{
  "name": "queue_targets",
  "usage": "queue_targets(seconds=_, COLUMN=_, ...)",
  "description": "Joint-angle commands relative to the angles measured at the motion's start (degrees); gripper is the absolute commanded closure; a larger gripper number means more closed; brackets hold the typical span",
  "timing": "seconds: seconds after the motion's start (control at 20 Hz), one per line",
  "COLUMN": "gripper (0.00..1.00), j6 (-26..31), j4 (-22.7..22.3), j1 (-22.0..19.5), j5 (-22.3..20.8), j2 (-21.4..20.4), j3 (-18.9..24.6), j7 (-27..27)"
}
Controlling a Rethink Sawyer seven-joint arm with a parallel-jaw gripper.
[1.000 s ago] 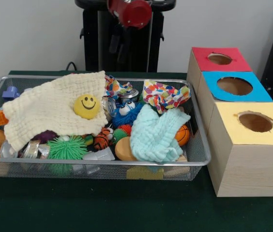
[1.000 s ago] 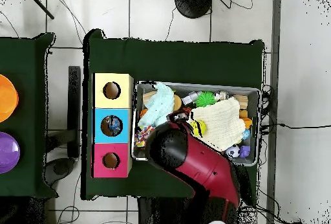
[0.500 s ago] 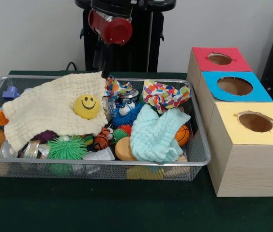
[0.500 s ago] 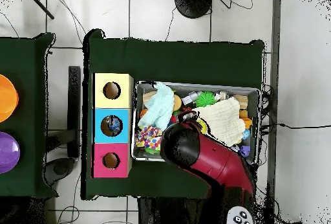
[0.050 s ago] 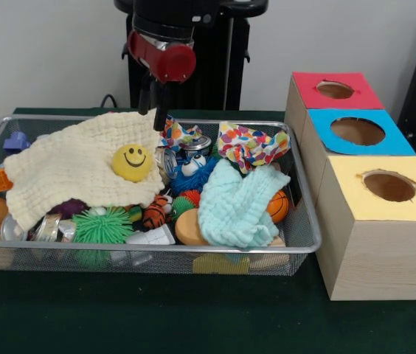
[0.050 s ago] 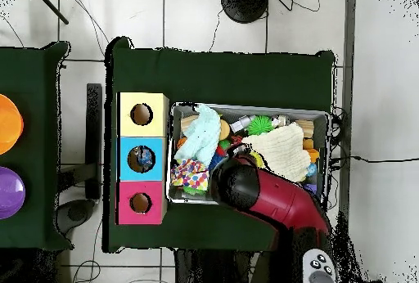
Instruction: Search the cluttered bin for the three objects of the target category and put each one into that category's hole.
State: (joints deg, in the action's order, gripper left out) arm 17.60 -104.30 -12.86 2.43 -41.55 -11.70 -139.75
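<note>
Cream muslin, a wrinkled cloth [image 5: 82, 166], drapes over much of the wire bin [image 5: 296, 243], and the gripper [image 5: 153, 103] hangs just above that cloth's far corner, apart from it. Its dark fingers point down with a narrow gap between them, and nothing is held. The target category is not stated. A yellow smiley ball [image 5: 132, 162] sits on the cream cloth; beside the cloth lie a pale blue cloth [image 5: 237, 203] and a patterned cloth [image 5: 251, 145]. Beyond them, outside the bin, stand the holes in the red box [image 5: 335, 89], blue box [image 5: 358, 130] and yellow box [image 5: 389, 185]. If the gripper lifts the cream cloth, the ball will probably roll off into the clutter, and whatever the cloth covers could shift or snag.
</note>
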Motion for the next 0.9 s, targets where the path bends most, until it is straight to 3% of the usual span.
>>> queue_targets(seconds=0.05, gripper=0.00, j6=1.1, j4=-0.2, j1=-3.7, j5=-6.0, j2=0.1, j3=7.8, j7=7.0)
queue_targets(seconds=0.9, gripper=0.00, j6=2.5, j4=6.1, j1=-11.7, j5=-16.8, j2=2.1, j3=14.1, j7=9.6)
